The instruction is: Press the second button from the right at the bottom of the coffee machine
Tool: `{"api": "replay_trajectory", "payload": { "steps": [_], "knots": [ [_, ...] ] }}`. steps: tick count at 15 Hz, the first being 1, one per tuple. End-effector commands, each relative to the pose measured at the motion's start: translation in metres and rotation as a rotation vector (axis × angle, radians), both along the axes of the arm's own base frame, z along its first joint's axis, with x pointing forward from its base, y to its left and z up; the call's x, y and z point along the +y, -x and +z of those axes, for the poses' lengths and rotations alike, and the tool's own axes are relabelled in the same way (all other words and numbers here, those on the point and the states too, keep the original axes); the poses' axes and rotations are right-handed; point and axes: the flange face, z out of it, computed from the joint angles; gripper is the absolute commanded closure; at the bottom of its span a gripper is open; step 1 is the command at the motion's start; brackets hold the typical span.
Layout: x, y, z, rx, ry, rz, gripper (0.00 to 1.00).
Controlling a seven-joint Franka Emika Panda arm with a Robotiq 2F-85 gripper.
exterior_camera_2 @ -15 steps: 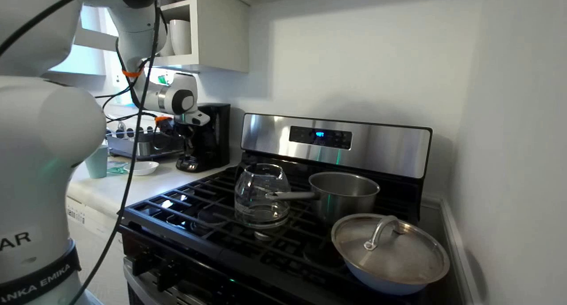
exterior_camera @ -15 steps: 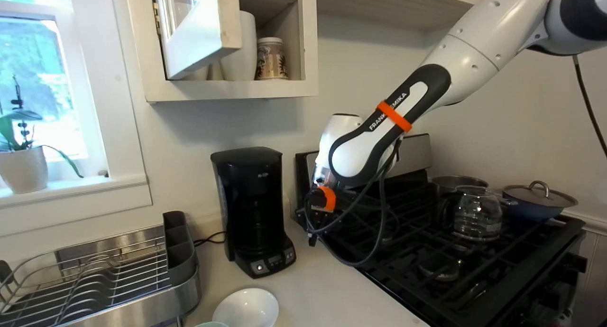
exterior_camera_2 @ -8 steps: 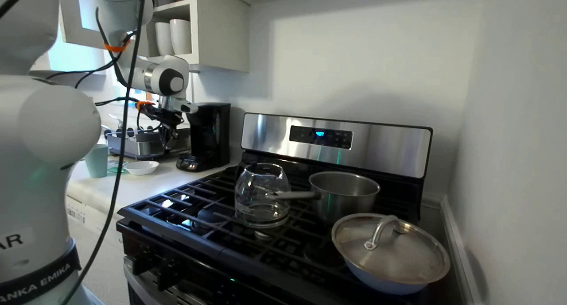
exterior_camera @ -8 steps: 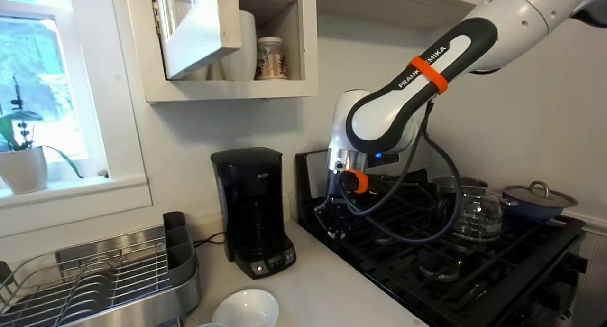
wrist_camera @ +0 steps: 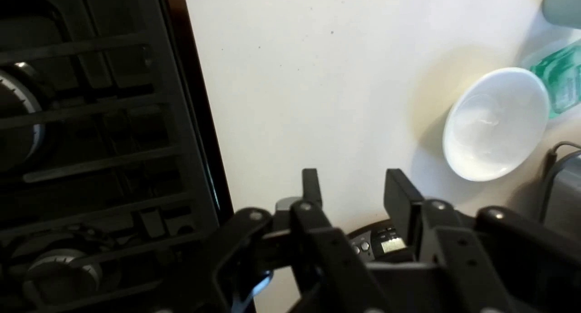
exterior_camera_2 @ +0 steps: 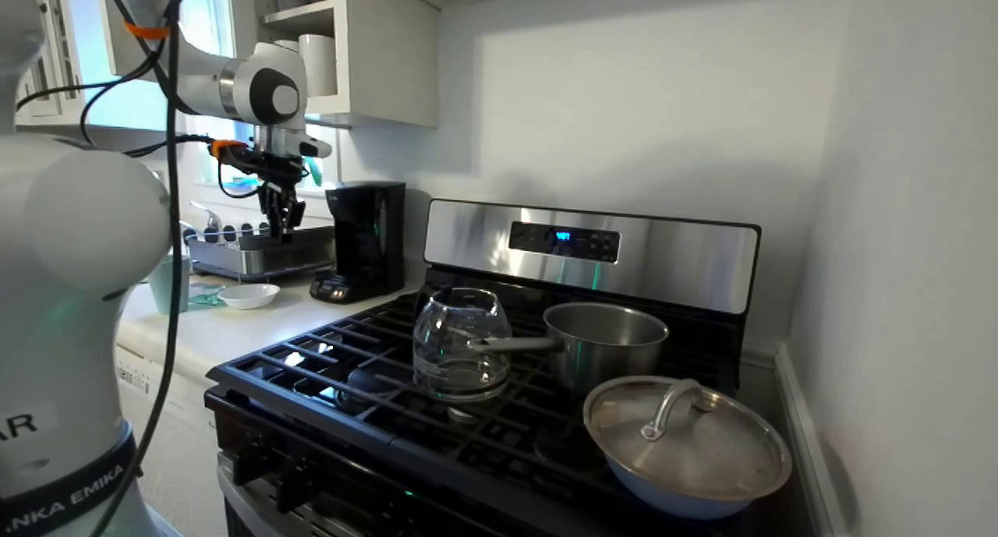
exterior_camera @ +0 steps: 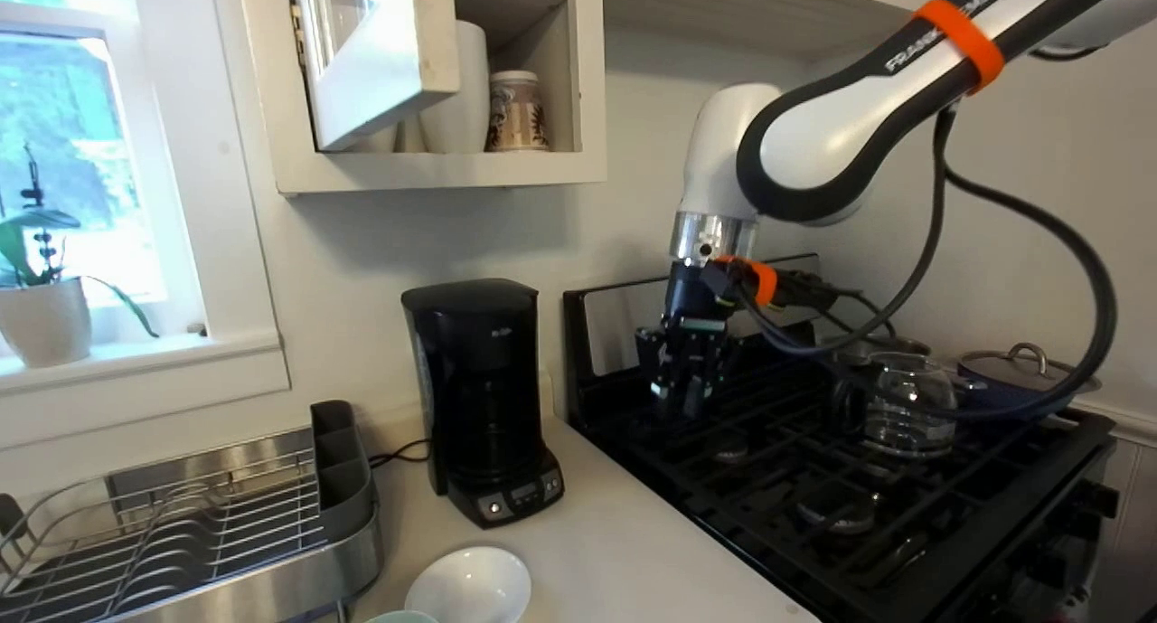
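The tall black coffee machine [exterior_camera: 475, 334] stands on the counter; it also shows in an exterior view [exterior_camera_2: 374, 233], left of the stove. Its greyish control strip [exterior_camera: 522, 496] has a knob-like button on the left, a display in the middle and two round buttons at right. In the wrist view, two round buttons [wrist_camera: 361, 247] and the lit display [wrist_camera: 393, 245] show between the fingers; the rest of the base is hidden behind the gripper. My gripper [exterior_camera: 682, 395] is open and empty, pointing down, above and apart from the base. It also shows in an exterior view [exterior_camera_2: 285, 233] and the wrist view [wrist_camera: 352, 179].
A black stove [exterior_camera: 768, 514] with a glass jug [exterior_camera_2: 461, 358], a steel pot [exterior_camera_2: 608, 342] and a lidded pan [exterior_camera_2: 686, 451] adjoins the counter. A white bowl [wrist_camera: 497, 124] and a dish rack [exterior_camera: 226, 514] stand near the machine. A cabinet door [exterior_camera: 389, 53] hangs open above.
My gripper has risen and drawn back from the coffee machine, and it now hangs straighter down. The fingertips looked close together half a second ago and are apart now. The machine has not moved.
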Motion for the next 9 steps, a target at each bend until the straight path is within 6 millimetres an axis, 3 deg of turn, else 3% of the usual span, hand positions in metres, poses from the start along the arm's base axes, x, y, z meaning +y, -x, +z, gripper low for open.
{"api": "replay_trajectory", "payload": {
  "steps": [1, 5, 6, 9],
  "knots": [
    [-0.019, 0.027, 0.036, -0.156, 0.075, 0.083, 0.26],
    [-0.035, 0.034, 0.056, -0.299, 0.131, 0.216, 0.01],
    [-0.022, 0.025, 0.053, -0.23, 0.102, 0.155, 0.16],
    [-0.031, 0.029, 0.056, -0.269, 0.112, 0.198, 0.01]
  ]
}}
